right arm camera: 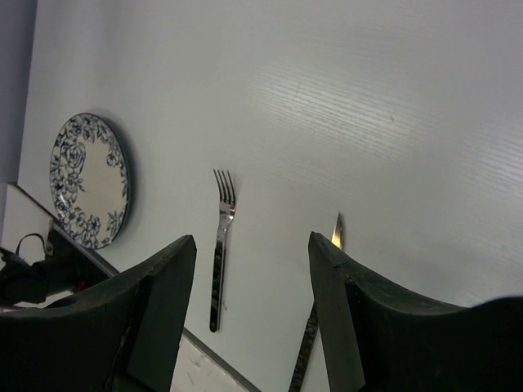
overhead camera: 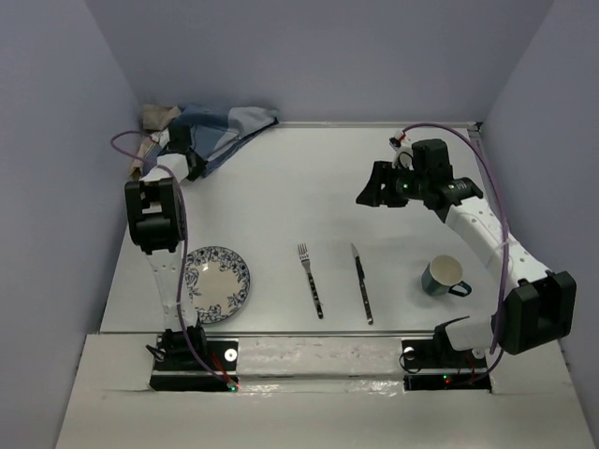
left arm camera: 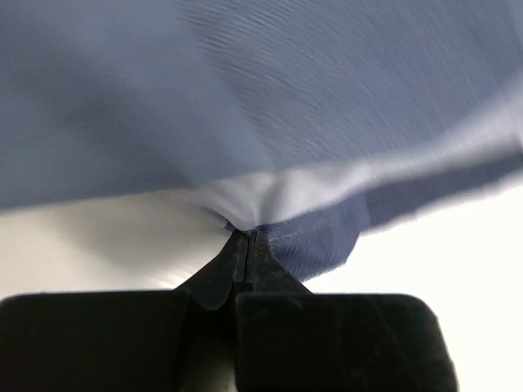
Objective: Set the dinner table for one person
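Note:
The white dinner table (overhead camera: 309, 187) holds a blue-patterned plate (overhead camera: 218, 283) at the near left, a fork (overhead camera: 311, 279), a knife (overhead camera: 361, 282) and a green mug (overhead camera: 445, 277) at the near right. A blue-and-beige cloth mat (overhead camera: 220, 131) lies crumpled at the far left corner. My left gripper (overhead camera: 184, 159) is shut on an edge of the cloth mat (left arm camera: 310, 229), which covers about the upper half of the left wrist view. My right gripper (overhead camera: 370, 192) is open and empty, above the table's far right middle. The right wrist view shows the fork (right arm camera: 219, 245), the knife (right arm camera: 315, 327) and the plate (right arm camera: 88, 181).
Grey-blue walls enclose the table on the left, back and right. A beige bundle (overhead camera: 157, 117) sits behind the cloth at the far left corner. The arm bases (overhead camera: 197, 360) stand at the near edge.

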